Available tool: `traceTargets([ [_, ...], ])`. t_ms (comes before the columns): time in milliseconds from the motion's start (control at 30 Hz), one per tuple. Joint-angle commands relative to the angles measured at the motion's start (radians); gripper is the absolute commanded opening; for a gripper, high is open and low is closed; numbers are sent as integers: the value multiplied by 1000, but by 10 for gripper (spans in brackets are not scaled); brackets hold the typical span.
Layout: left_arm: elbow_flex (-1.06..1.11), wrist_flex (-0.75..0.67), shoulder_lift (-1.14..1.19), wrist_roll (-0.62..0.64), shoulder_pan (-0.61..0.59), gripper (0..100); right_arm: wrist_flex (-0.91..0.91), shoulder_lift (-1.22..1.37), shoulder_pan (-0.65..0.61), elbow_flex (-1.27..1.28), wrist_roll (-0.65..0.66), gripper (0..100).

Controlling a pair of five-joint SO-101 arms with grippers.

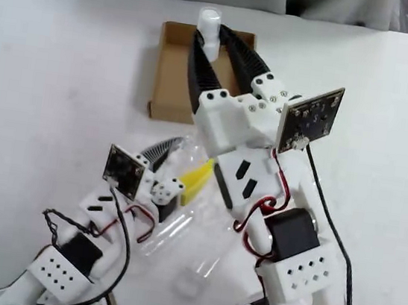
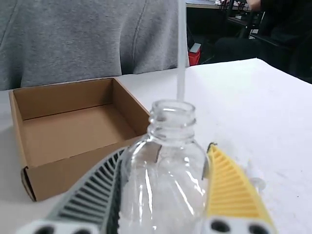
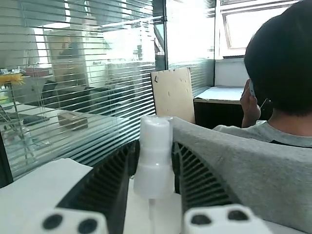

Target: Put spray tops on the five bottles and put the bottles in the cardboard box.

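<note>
Cardboard box (image 2: 73, 170) empty, so no bottle is packed yet. Left gripper (image 2: 166, 161) clamped on an uncapped clear bottle (image 2: 161, 200) just beside the box. Right gripper (image 3: 154, 156) clamped on a white spray top (image 3: 155, 131), with its dip tube (image 2: 181, 48) at the bottle's mouth. Capping not done, probably the first of five.

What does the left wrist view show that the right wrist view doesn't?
Left wrist: an open-necked clear bottle between the left fingers, with the cardboard box behind it. Right wrist: the spray top, its white head clamped between the right fingers. Both: the white table, plus the spray top itself, since its thin tube hangs over the bottle's neck in the left wrist view.
</note>
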Motion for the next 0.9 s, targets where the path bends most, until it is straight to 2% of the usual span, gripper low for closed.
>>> traceTargets([
  [0,-12,-31,-22,-12,7,23,-25,-15,-4,23,9,18],
  [400,-12,-31,-22,-12,-1,23,-25,-25,-10,127,3,18],
  [500,-14,-31,-22,-11,-28,23,-18,-35,-7,163,-72,17],
  [633,-15,-31,-22,-8,-36,23,-18,-108,-8,239,-129,16],
  [867,-15,-31,-22,-8,-36,23,-16,-269,-33,407,-133,16],
])
